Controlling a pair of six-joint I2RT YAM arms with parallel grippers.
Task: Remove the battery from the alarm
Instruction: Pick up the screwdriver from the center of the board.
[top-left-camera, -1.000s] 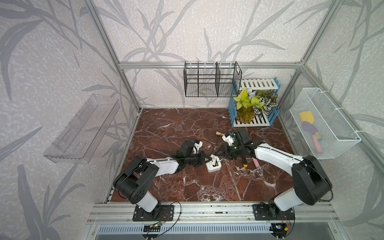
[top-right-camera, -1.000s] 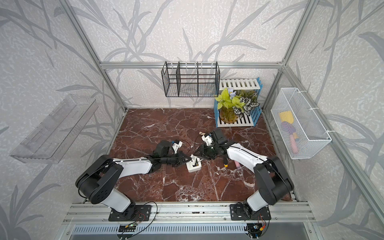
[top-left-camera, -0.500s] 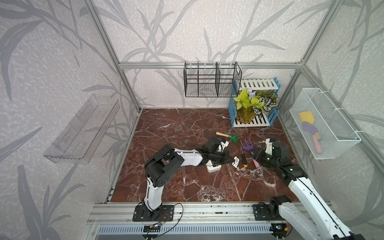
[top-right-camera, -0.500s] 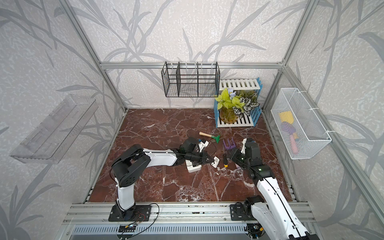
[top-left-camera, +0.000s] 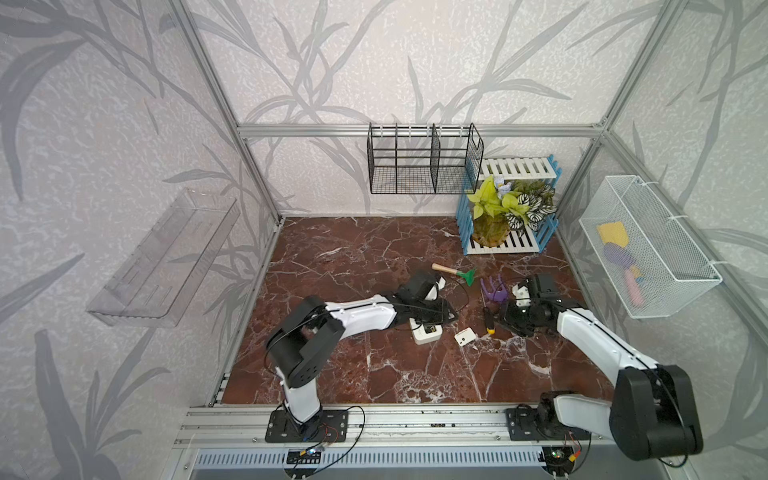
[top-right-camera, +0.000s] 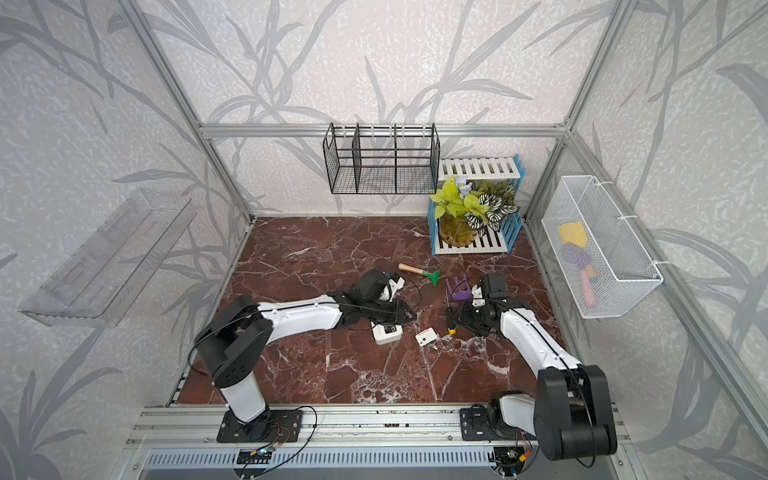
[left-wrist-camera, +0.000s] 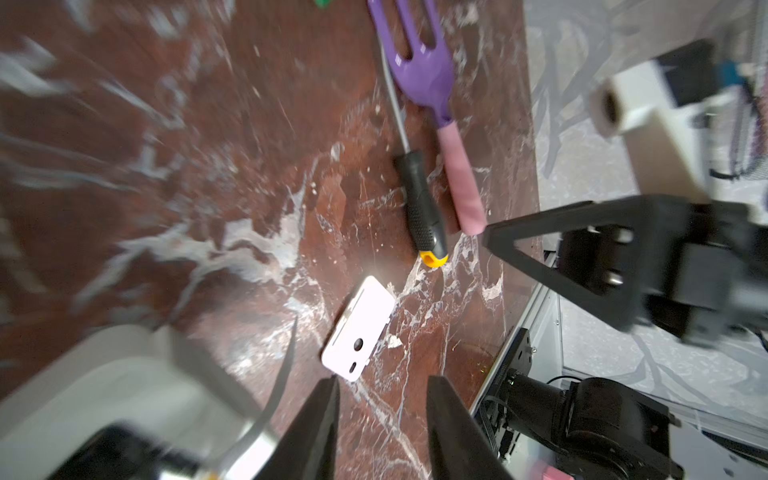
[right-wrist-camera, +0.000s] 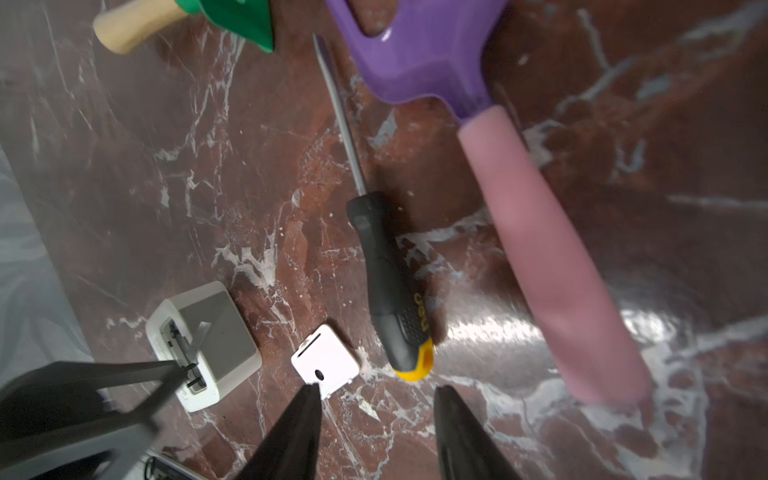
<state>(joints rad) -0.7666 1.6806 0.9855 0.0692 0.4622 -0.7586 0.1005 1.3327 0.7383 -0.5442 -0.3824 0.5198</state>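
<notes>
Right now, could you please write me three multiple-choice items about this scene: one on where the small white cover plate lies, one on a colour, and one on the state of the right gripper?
1. Where does the cover plate lie?
A. Flat on the table, between the alarm and the screwdriver.
B. Under the alarm.
C. Clipped on the alarm's back.

2. What colour is the butt end of the screwdriver's handle?
A. Green.
B. Pink.
C. Yellow.

3. How do the jaws of the right gripper stand?
A. Shut on the screwdriver.
B. Apart, with nothing between them.
C. Shut on the cover plate.

Answers:
1 A: both top views show it loose on the table between the two.
2 C: the right wrist view shows a yellow cap on the black handle.
3 B: the right wrist view shows a bare gap.
</notes>
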